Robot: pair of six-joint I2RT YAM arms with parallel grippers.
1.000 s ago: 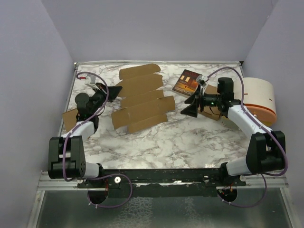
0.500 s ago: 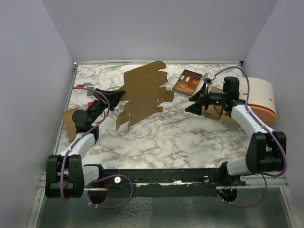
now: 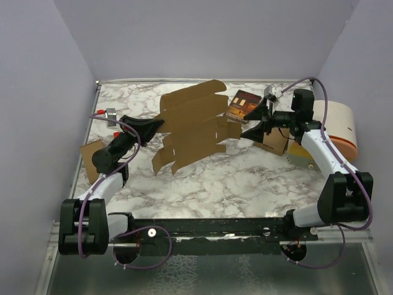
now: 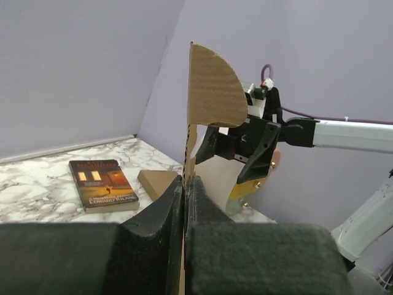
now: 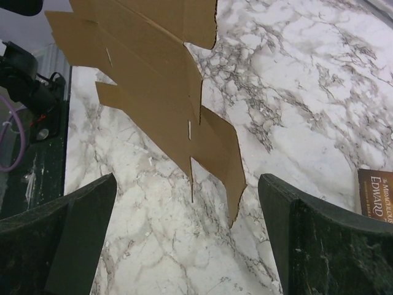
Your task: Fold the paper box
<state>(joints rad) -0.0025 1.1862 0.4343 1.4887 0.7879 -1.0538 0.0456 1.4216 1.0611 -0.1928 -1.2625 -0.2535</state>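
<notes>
Two pincers, one sheet: my left pincer (image 3: 156, 125) is closed tight on the left edge of the paper box (image 3: 190, 126), the fingers pressed flat together with the cardboard pinched between them, as the left wrist view shows at close range (image 4: 185, 184). The paper box hangs from this grip, raised off the marble tabletop (image 3: 245, 178) and tilted up on edge over the middle of it; from my left wrist its rounded flap (image 4: 212, 92) stands upright. My right pincer (image 3: 250, 121) is spread wide and holds nothing; it faces the sheet's right edge from just beside it, and from the right wrist the slotted panels (image 5: 153, 80) lie ahead of the open fingers, not between them (image 5: 186, 181). A dark printed booklet (image 3: 241, 106) lies on the tabletop behind the right pincer, and a white drum with an orange band (image 3: 334, 126) sits at the far right. Progress, as I judge it: very early. The blank is lifted and presented between my arms, yet it is still open, with only some panels and tabs bent at the creases. The folding, wall-raising and tab-tucking remains, presumably beginning once the right pincer takes the opposite edge.
</notes>
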